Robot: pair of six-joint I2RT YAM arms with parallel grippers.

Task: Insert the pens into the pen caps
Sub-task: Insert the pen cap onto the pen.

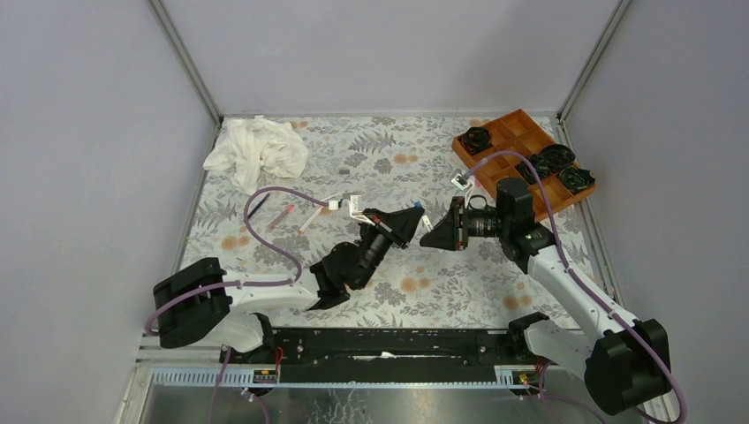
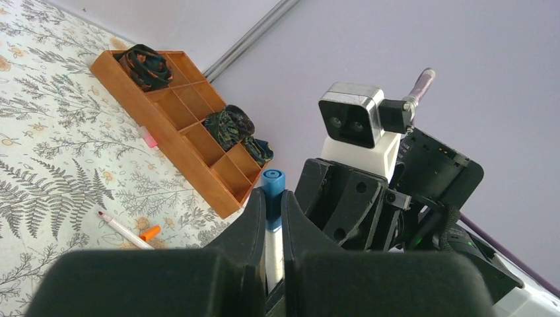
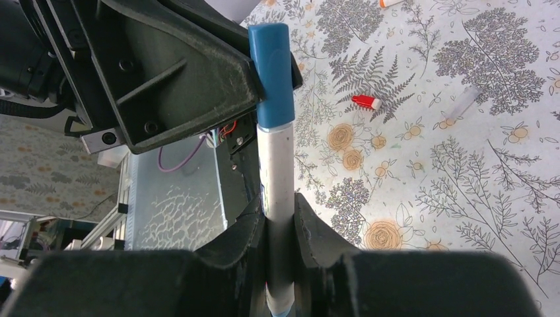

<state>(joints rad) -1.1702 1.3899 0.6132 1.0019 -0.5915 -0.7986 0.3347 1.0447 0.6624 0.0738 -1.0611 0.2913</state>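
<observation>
Pen (image 3: 277, 165), white barrel, with a blue cap (image 3: 271, 66) sitting on its upper end: hanging in the air over the middle of the table, between the two grippers, which are meeting tip to tip. Right gripper (image 3: 280, 208): fingers pinching the white barrel low down. Left gripper (image 2: 273, 198): fingers pressing in on the same pen at the lower part of the cap and the barrel just under it, the cap's top sticking out past the fingertips. Red cap (image 3: 363, 101): lying loose on the floral table cover (image 1: 442, 291), a pale see-through tube (image 3: 465, 100) lying near it. Orange cap (image 2: 150, 232): lying just beside the tip of a white pen (image 2: 122, 229). Pink cap (image 2: 150, 139): lying against the front wall of the wooden tray (image 2: 165, 142). Black rosettes (image 2: 146, 66): sitting in several of the tray's compartments at the far right corner. Dark pen (image 1: 258, 206), reddish pen (image 1: 281, 215) and another white pen (image 1: 311, 219): lying side by side on the left part of the table. Crumpled white cloth (image 1: 256, 152): lying beyond them at the far left.
</observation>
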